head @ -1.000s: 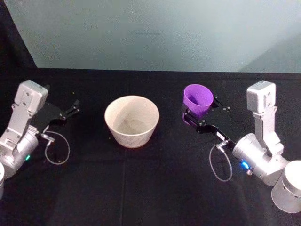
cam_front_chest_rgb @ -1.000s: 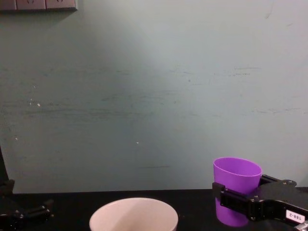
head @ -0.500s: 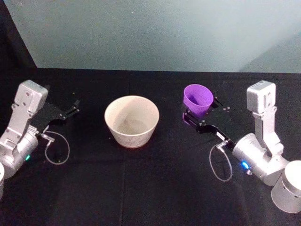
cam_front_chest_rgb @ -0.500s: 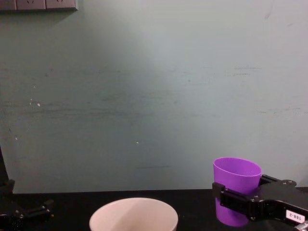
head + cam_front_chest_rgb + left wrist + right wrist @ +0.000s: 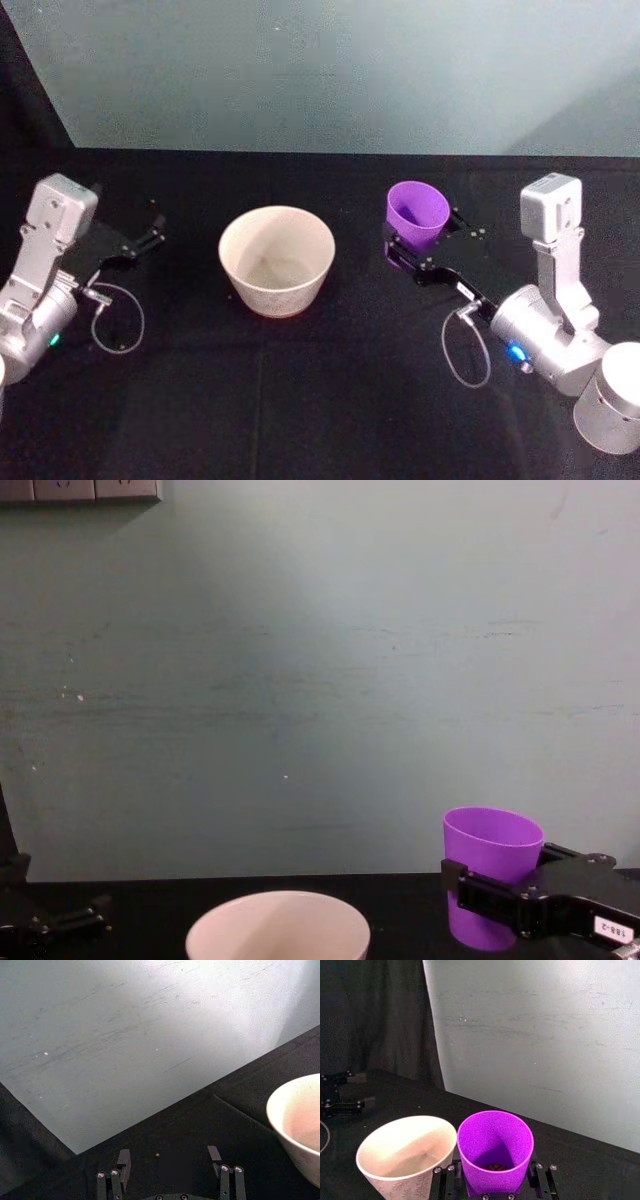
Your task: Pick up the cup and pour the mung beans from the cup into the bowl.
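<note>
Almost nothing has moved in the last second: the right tool (image 5: 425, 232) stays clamped on the cup (image 5: 418, 212), and in the chest view cup and tool sit at the same height as before. Nearest the robot, both arms reach in from the near corners of the black desk (image 5: 300, 400), each with a loop of thin cable beside its wrist. The left tool (image 5: 152, 232) rests low toward the left edge of the desk, well apart from the bowl (image 5: 275, 290), with its fingers spread apart and nothing between them. The bowl stands upright about the middle of the desk, off-white, its inside pale. To its right and a little nearer the far edge is the purple cup, upright with its mouth open upward, the right tool's black fingers pressed against its lower sides. Whether its base touches the desk cannot be told. In the right wrist view the cup and bowl appear close side by side, and the mung beans (image 5: 493, 1166) show as a small dark patch at the bottom of the cup. Beyond the far edge rises a pale green wall (image 5: 350, 70).
</note>
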`<state>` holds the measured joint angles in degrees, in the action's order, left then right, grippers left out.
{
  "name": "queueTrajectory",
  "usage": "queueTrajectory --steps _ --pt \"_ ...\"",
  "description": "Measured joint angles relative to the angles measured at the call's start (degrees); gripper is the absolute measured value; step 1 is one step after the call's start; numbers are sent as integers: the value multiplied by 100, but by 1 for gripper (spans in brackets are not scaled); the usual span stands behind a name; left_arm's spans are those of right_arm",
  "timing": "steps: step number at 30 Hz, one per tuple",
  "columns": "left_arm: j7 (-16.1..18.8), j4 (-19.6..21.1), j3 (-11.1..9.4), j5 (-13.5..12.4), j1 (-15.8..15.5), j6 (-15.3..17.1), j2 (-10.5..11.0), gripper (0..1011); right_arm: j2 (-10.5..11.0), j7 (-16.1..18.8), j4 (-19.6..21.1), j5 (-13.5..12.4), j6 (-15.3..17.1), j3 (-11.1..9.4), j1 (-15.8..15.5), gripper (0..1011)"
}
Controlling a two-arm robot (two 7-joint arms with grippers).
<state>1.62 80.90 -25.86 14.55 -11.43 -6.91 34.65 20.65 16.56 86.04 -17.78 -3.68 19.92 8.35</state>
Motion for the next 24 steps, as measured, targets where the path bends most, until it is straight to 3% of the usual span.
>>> queueTrajectory --steps 24 --pt "0 0 0 0 0 0 0 1000 0 0 0 0 0 0 0 724"
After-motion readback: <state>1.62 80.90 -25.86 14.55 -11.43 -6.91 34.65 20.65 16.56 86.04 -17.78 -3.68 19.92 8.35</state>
